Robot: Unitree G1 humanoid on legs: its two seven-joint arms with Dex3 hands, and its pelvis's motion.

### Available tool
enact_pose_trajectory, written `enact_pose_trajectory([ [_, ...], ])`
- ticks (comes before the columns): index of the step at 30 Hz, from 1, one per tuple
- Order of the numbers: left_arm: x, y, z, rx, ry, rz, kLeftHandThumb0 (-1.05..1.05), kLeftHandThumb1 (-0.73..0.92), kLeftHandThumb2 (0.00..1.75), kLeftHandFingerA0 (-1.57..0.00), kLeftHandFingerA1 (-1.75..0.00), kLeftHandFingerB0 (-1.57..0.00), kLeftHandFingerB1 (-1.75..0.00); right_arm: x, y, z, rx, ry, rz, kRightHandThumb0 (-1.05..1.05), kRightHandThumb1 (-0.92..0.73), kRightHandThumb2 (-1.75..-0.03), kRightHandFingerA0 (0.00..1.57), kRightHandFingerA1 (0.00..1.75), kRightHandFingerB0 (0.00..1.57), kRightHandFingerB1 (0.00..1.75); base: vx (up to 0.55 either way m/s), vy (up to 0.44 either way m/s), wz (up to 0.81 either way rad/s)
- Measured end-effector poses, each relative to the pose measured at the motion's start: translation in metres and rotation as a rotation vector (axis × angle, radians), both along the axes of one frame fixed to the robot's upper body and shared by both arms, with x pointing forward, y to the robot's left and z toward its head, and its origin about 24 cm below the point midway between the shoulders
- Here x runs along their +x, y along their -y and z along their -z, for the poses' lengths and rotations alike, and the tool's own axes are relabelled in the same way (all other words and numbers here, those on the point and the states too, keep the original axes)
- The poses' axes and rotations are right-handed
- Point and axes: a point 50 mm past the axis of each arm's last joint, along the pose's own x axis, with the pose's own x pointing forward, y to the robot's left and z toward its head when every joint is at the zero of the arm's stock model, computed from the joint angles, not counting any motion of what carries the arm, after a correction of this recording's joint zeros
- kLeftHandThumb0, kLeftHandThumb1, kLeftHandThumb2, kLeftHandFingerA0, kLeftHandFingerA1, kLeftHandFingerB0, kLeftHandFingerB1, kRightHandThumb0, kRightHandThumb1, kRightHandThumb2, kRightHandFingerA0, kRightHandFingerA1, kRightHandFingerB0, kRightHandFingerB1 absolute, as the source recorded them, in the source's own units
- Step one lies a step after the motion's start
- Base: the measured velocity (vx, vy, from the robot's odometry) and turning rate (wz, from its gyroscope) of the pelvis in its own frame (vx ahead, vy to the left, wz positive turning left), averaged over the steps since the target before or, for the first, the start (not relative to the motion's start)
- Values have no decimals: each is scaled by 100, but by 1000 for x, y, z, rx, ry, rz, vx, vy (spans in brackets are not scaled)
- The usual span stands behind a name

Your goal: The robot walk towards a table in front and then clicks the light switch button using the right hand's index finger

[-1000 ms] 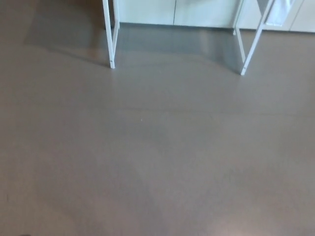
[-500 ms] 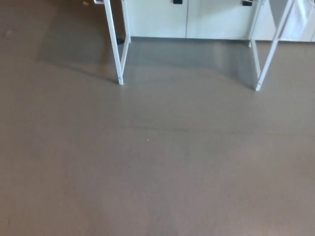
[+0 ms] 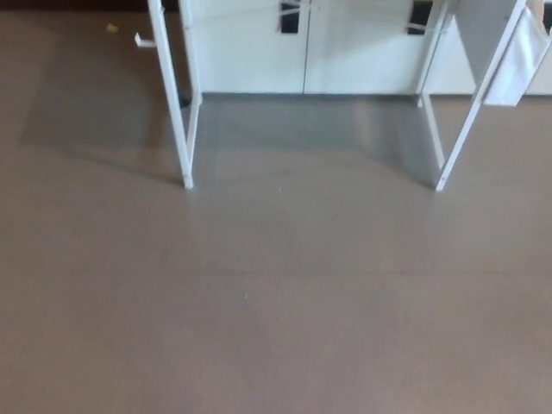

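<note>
Ahead on floor (image 3: 259, 302): white table legs (image 3: 177, 129) nearing. Keep walking straight, centred between legs. Neither hand showing, state unknown.

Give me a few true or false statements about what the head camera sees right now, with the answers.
1. White table legs stand on a brown floor. True.
2. The robot's right hand is pressing a light switch. False: neither hand is in view, and no switch shows.
3. White cabinet doors with dark handles stand behind the table legs. True.
4. The tabletop is fully visible. False: only the legs show; the top lies beyond the picture's upper edge.
5. A small yellowish speck lies on the floor at the upper left. True.
</note>
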Motion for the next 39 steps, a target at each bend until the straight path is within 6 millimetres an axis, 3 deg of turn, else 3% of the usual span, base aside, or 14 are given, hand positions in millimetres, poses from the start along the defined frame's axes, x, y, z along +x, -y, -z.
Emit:
enact_pose_trajectory([
  [12,6,15,5,59,33,88,-4,48,89,-30,-56,-19,-50,11,3,-4,-39,24,-34,-18,-49,-90,32,56,16,48,395,-167,23],
  [20,-4,25,11,92,21,149,-4,46,87,-35,-57,-22,-50,8,4,-4,-65,20,-57,-18,-49,-90,34,57,17,48,334,-78,-9],
  [21,-4,26,11,106,22,163,-6,63,58,-46,-43,-34,-38,7,3,-4,-67,17,-60,-19,-49,-90,34,57,17,48,444,98,-19],
  [22,-5,26,12,116,22,173,-6,63,57,-46,-44,-34,-38,6,3,-3,-69,15,-62,-19,-49,-90,35,57,17,48,469,125,-16],
  [23,-5,27,12,133,26,190,-6,63,57,-46,-44,-34,-38,5,3,-3,-73,11,-67,-19,-49,-90,35,57,17,48,626,53,29],
  [24,-4,29,13,144,29,205,-4,45,87,-35,-57,-22,-51,5,3,-3,-75,12,-71,-19,-49,-90,34,57,16,48,561,212,-47],
  [28,0,23,10,212,55,242,-6,45,87,-35,-57,-22,-51,10,-1,-5,-74,35,-89,-21,-49,-90,35,57,16,48,471,132,-7],
  [29,0,23,9,220,60,248,-5,46,87,-35,-58,-21,-51,10,-2,-5,-76,35,-93,-23,-67,-59,45,44,30,36,360,37,8],
  [37,2,23,9,220,91,208,-5,47,88,-33,-57,-21,-50,13,-3,-7,-93,49,-109,-22,-68,-59,45,43,30,36,356,-128,19],
  [38,2,23,9,218,93,203,-5,47,88,-34,-57,-21,-50,14,-3,-7,-95,49,-109,-19,-49,-90,36,58,18,49,455,-211,37],
  [39,4,24,9,214,99,198,-5,47,88,-34,-57,-21,-50,14,-4,-6,-93,44,-106,-18,-49,-90,36,57,18,49,432,-441,-16],
])
